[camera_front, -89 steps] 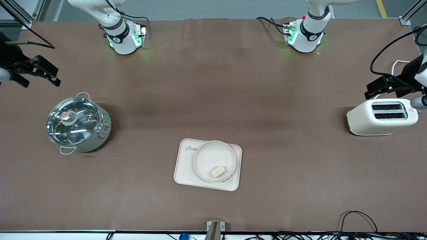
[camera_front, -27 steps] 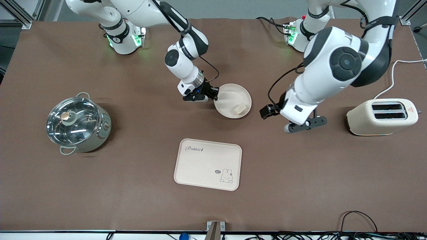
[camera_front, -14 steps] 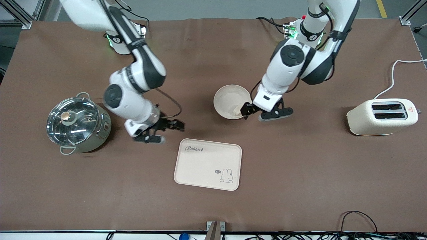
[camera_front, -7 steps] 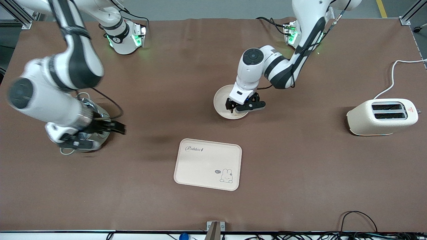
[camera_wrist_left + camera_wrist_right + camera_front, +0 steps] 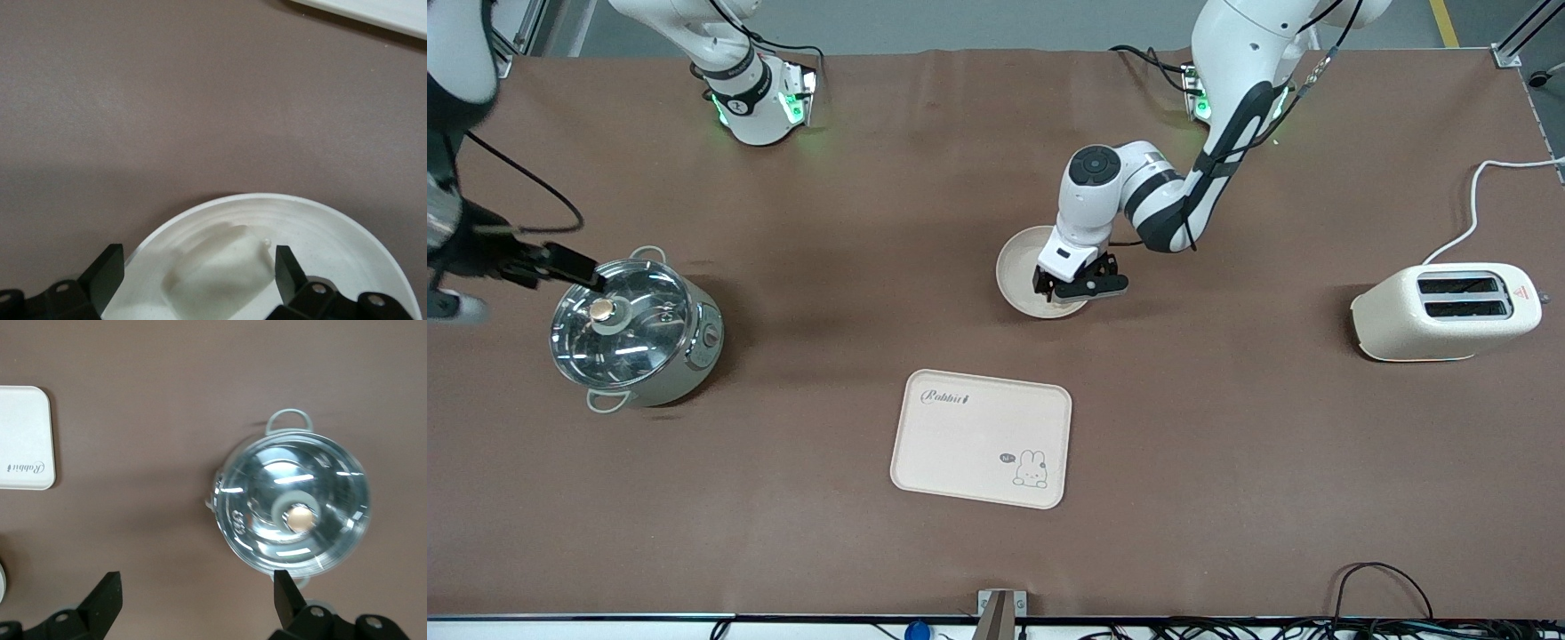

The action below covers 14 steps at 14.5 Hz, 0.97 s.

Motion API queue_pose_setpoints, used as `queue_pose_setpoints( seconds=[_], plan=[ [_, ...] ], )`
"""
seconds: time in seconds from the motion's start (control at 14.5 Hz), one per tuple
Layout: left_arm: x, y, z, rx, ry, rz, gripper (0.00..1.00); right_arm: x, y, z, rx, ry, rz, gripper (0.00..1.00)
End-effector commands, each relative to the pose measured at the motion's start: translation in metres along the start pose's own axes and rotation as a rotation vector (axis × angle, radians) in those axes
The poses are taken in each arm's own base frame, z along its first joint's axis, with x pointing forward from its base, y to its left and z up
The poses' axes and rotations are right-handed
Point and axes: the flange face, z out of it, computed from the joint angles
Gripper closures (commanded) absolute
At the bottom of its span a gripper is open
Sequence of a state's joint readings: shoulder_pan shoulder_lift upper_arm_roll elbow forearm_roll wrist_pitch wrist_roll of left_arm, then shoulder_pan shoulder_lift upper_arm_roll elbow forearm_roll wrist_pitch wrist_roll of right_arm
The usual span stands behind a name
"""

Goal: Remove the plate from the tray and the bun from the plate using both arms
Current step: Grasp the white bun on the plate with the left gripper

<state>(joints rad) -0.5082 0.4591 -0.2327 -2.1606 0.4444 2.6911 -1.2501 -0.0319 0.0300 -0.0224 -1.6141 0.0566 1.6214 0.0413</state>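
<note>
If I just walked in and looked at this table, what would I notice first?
Probably the left gripper dipped into the round plate in the middle of the table, its open fingers on either side of the little bun. Then the shiny pot with a glass lid at the right arm's end, with the right gripper up over it, open and holding nothing.

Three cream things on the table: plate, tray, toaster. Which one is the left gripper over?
The round plate. The left gripper, open, straddles the bun on it. The rabbit tray lies nearer the front camera; the toaster stands at the left arm's end.
</note>
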Motion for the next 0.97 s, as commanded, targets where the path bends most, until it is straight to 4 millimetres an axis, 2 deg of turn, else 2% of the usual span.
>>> queue_pose_setpoints(
  seconds=[0.0, 0.14, 0.28, 0.41, 0.62, 0.83, 0.9],
  plan=[
    [-0.005, -0.002, -0.008, 0.018, 0.011, -0.019, 0.03, -0.018, -0.006, -0.057, -0.04, 0.076, -0.018, 0.0],
    [-0.004, -0.003, -0.01, 0.032, 0.012, -0.019, 0.05, -0.025, -0.003, -0.069, -0.049, 0.034, -0.022, 0.0],
    [-0.005, -0.002, -0.011, 0.032, 0.012, -0.021, 0.17, -0.025, -0.002, -0.074, -0.08, 0.046, -0.023, 0.0],
    [-0.003, -0.001, -0.013, 0.03, 0.015, -0.055, 0.32, -0.025, -0.005, -0.077, -0.152, 0.061, -0.028, 0.0],
    [-0.009, 0.001, -0.013, 0.054, 0.008, -0.042, 0.61, -0.024, -0.015, -0.075, -0.135, 0.07, -0.04, 0.0],
    [0.004, 0.007, -0.022, 0.085, 0.02, -0.03, 0.92, -0.017, -0.016, -0.075, -0.106, 0.119, -0.043, 0.0],
    [0.008, 0.009, -0.026, 0.096, 0.022, -0.019, 0.99, -0.016, -0.018, -0.076, -0.104, 0.136, -0.047, 0.0]
  ],
)
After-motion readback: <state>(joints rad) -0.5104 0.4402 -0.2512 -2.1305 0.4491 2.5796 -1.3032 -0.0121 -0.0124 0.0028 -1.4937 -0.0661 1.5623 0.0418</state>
